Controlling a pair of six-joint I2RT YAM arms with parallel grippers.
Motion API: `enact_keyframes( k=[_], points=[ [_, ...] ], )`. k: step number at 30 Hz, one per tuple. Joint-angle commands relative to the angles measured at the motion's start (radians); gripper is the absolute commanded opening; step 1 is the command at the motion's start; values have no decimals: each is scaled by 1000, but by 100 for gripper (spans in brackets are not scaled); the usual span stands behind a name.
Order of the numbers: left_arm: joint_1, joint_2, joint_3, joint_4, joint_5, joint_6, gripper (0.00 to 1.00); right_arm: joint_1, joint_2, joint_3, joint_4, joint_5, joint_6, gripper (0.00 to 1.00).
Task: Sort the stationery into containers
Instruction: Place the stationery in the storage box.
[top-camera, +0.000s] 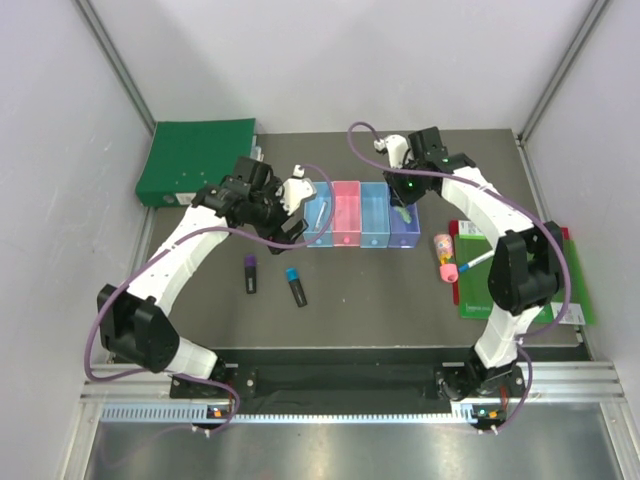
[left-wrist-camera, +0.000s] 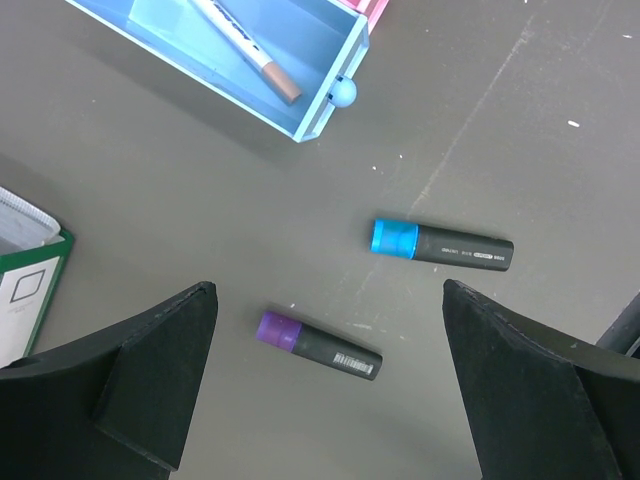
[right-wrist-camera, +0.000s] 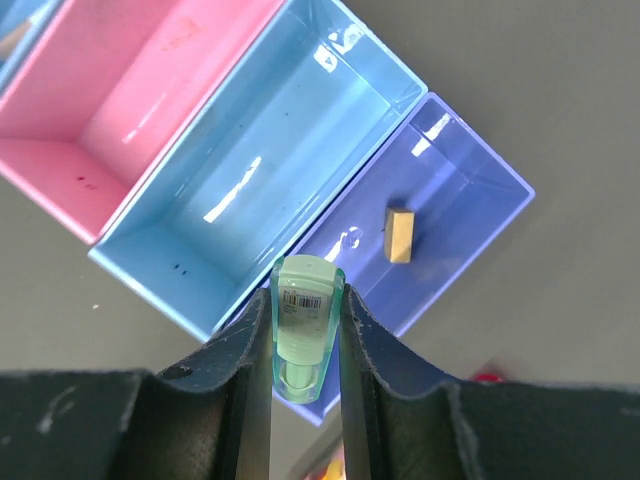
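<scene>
Clasping a pale green tube (right-wrist-camera: 303, 345), the right hand (right-wrist-camera: 303, 312) hangs over a corner of the purple bin (right-wrist-camera: 468, 195).

We note a centre-frame row: light blue bin (top-camera: 325, 236) holding a white pen (left-wrist-camera: 240, 45), pink bin (top-camera: 346, 238), blue bin (top-camera: 374, 238), purple bin (top-camera: 404, 240) holding a tan block (right-wrist-camera: 401, 236). Purple-capped marker (left-wrist-camera: 319, 344) and blue-capped marker (left-wrist-camera: 442, 246) lie flat below. Pale green tube (right-wrist-camera: 303, 325) clamped in the right gripper (right-wrist-camera: 305, 345).

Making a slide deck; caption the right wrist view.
Right gripper holds a pale green item over the purple bin; a small tan piece lies inside, blue bin and pink bin alongside.
</scene>
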Motion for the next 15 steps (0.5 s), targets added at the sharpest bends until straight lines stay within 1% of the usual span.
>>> enact_keyframes(
  k=[1, 9, 12, 13, 15],
  points=[
    [3, -43, -7, 15, 16, 7, 99, -2, 43, 60, 87, 9, 16, 5],
    [3, -35, -16, 24, 25, 1, 99, -18, 80, 21, 126, 29, 7, 7],
    [3, -34, -13, 27, 30, -1, 99, -27, 79, 7, 133, 35, 8, 11],
    [3, -35, -13, 27, 31, -1, 99, -28, 80, -1, 135, 38, 7, 14],
    [3, -37, -13, 28, 30, -1, 99, -36, 80, -5, 136, 49, 7, 17]
  ],
)
